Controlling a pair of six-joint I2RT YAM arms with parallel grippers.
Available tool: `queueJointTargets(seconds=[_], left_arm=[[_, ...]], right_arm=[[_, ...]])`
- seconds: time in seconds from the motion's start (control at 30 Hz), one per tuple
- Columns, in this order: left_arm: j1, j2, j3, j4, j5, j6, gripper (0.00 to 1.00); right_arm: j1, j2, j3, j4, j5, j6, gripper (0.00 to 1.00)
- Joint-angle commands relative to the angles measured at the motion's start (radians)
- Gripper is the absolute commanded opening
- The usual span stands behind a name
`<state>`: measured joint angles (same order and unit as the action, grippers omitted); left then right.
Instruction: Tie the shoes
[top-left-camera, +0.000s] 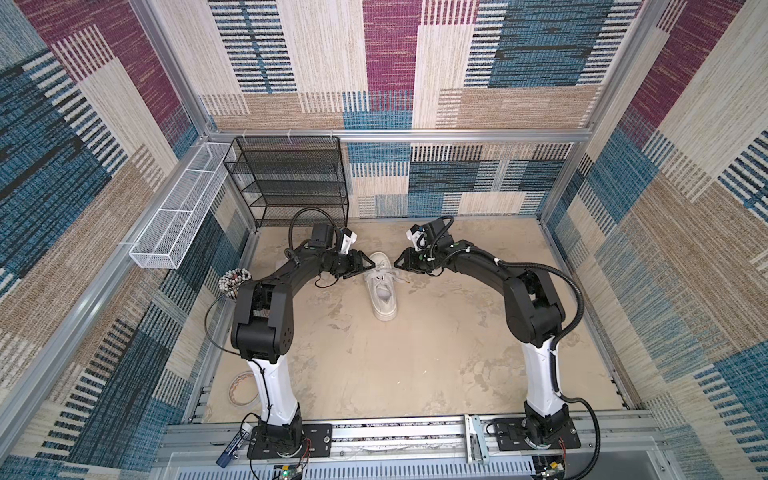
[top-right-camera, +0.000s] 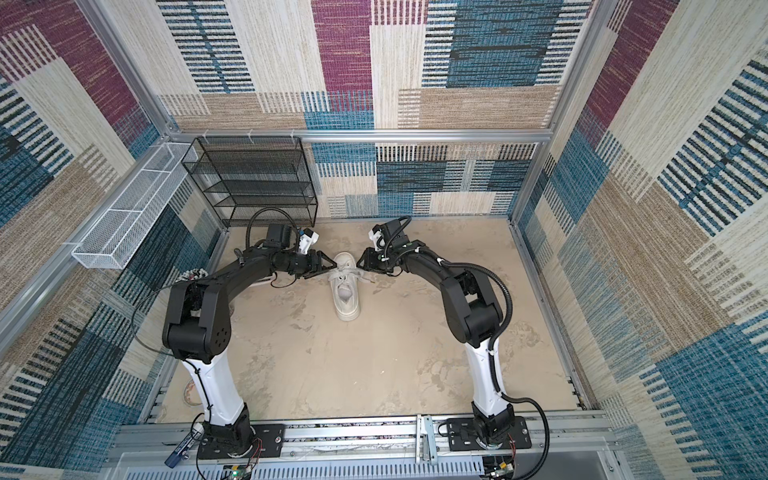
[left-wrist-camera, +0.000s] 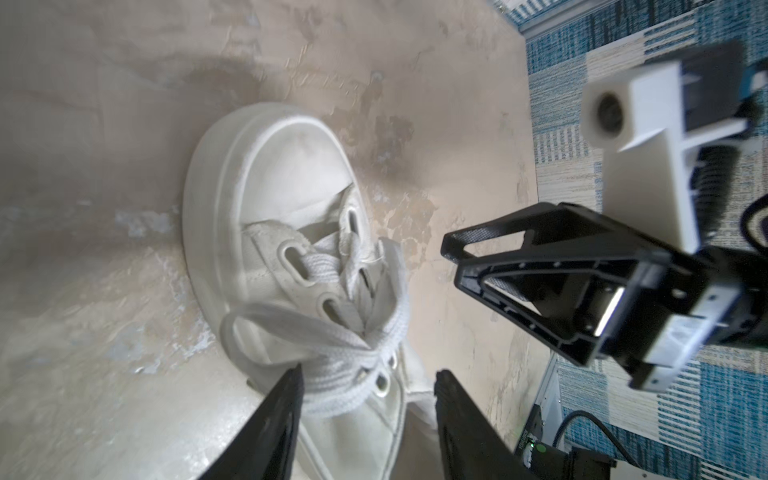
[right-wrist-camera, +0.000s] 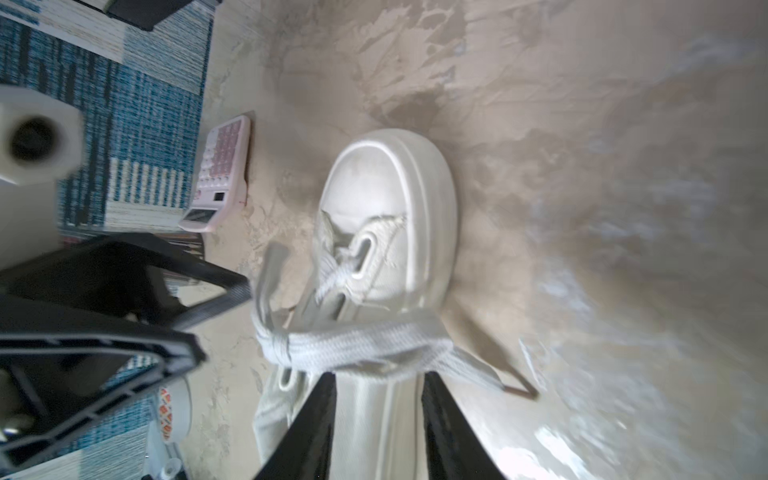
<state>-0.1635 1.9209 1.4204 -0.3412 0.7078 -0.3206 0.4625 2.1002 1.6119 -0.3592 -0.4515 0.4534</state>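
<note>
The left tool (left-wrist-camera: 370, 374) and right tool (right-wrist-camera: 379, 376) flank the shoe (top-left-camera: 381, 286), jaws apart, gripping nothing; unheld, the loosely knotted laces (right-wrist-camera: 353, 345) may slacken, or snag a finger on retreat.

No text, brand, number or sign can be read in any view. The pink calculator (right-wrist-camera: 220, 174) lying on the floor beside the patterned wall shows rows of keys and a small display, but their markings are too blurred to make out. The white sneaker (left-wrist-camera: 286, 174) shows no readable marking. Any print on the blue stick-like object (top-left-camera: 227, 453) at the front rail is too small to tell.
</note>
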Motion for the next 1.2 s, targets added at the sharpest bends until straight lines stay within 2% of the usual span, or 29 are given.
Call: queueJointTargets(seconds=[0.0, 0.2, 0.37, 0.6, 0.67, 0.87, 0.93, 0.97, 1.07, 1.17], left_arm=[[-0.001, -0.037, 0.025, -0.051, -0.054, 0.064, 0.56], [-0.014, -0.061, 0.062, -0.068, -0.048, 0.047, 0.56], [-0.042, -0.024, 0.158, -0.153, -0.067, 0.070, 0.56], [-0.060, 0.028, 0.239, -0.226, -0.079, 0.092, 0.56], [-0.059, 0.023, 0.241, -0.252, -0.118, 0.101, 0.57], [-0.046, -0.003, 0.194, -0.249, -0.120, 0.101, 0.57], [-0.032, 0.004, 0.175, -0.246, -0.120, 0.110, 0.52], [-0.026, 0.012, 0.176, -0.259, -0.120, 0.134, 0.49], [-0.025, 0.039, 0.208, -0.315, -0.218, 0.252, 0.47], [-0.020, 0.093, 0.267, -0.374, -0.242, 0.286, 0.47]], right_arm=[[-0.001, -0.038, -0.087, -0.049, 0.125, -0.072, 0.38], [0.003, -0.042, -0.150, -0.037, 0.133, -0.101, 0.37], [0.035, -0.044, -0.145, -0.018, 0.297, -0.218, 0.36], [0.046, 0.000, -0.103, 0.016, 0.300, -0.349, 0.36], [0.047, 0.003, -0.094, 0.023, 0.282, -0.337, 0.36], [0.049, -0.062, -0.116, 0.060, 0.199, -0.255, 0.36], [0.054, -0.082, -0.101, 0.053, 0.178, -0.246, 0.36], [0.056, -0.089, -0.090, 0.046, 0.170, -0.240, 0.36], [0.057, -0.089, -0.057, 0.018, 0.149, -0.225, 0.36], [0.058, -0.089, -0.024, -0.003, 0.117, -0.207, 0.35]])
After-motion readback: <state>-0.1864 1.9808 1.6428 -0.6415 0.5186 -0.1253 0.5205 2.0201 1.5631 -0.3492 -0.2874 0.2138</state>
